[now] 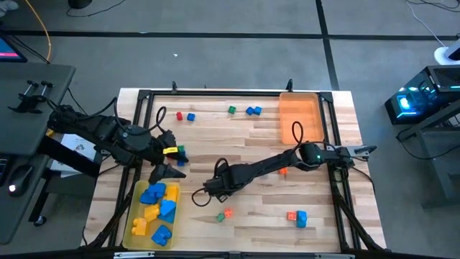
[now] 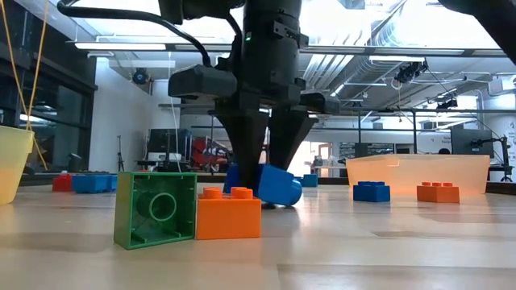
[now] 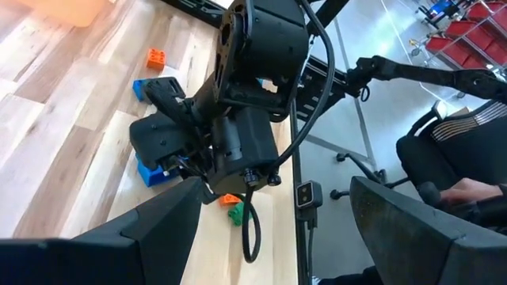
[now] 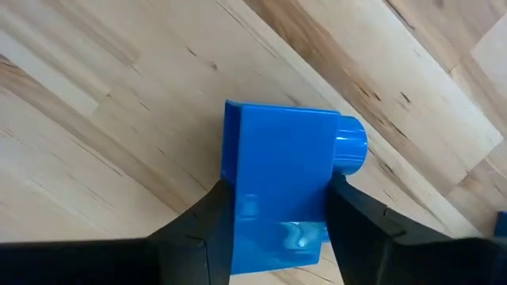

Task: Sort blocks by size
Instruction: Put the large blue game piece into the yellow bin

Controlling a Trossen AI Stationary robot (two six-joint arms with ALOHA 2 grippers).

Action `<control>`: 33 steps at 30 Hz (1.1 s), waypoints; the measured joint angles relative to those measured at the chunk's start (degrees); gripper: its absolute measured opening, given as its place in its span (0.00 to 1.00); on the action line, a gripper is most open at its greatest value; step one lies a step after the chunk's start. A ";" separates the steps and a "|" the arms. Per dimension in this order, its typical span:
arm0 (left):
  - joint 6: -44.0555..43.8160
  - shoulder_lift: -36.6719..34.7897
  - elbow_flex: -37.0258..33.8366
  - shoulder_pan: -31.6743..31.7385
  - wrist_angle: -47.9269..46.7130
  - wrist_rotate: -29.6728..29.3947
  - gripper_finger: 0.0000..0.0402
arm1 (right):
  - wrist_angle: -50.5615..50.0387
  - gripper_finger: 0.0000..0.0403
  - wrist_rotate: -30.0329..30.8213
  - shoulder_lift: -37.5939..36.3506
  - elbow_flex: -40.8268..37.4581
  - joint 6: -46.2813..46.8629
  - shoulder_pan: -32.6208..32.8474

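Observation:
My right gripper [image 1: 207, 191] reaches to the table's middle and points down, shut on a larger blue block [image 4: 277, 174]; the block also shows in the low view [image 2: 279, 185]. My left gripper [image 1: 164, 173] is open and empty, above the far end of the translucent yellow tray [image 1: 130, 216], which holds several larger blue and yellow blocks [image 1: 158, 205]. Tiny blocks lie on the table: a red one [image 1: 180, 115] and a blue one [image 1: 190, 116] at the far left, a green one [image 1: 232, 110], a green and orange pair [image 1: 224, 214], and an orange and blue pair [image 1: 296, 216]. My right gripper pinches the blue block by two opposite side faces [image 4: 238, 198] between its two fingers [image 4: 207, 229], from above, pointing down. A stud [image 4: 352, 146] sticks out sideways. The block sits tilted in the hold, its lower corner [image 2: 270, 203] at or just above the table; I cannot tell which.
The translucent orange tray [image 1: 300, 108] stands at the far right. More small blocks lie there: blue [image 1: 253, 110] and orange [image 1: 284, 171]. The green and orange pair [image 2: 189, 211] stands near my right gripper. A black frame rail [image 1: 215, 94] bounds the table's edges.

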 joint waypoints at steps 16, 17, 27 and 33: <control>1.97 -11.22 2.77 -0.72 4.84 1.66 0.76 | 24.87 0.01 3.24 -0.09 13.53 -16.70 -0.02; 1.56 -12.05 2.78 -0.72 4.76 0.69 0.76 | 25.16 0.03 3.29 -0.09 13.50 -16.63 -0.02; 0.70 -10.33 2.80 -0.72 -0.66 -5.76 0.76 | 1.32 0.40 3.28 0.07 14.15 -21.82 -0.28; 2.58 -5.64 2.78 -0.70 -1.22 -2.97 0.76 | -0.31 0.64 -3.92 0.07 14.15 -31.42 -1.68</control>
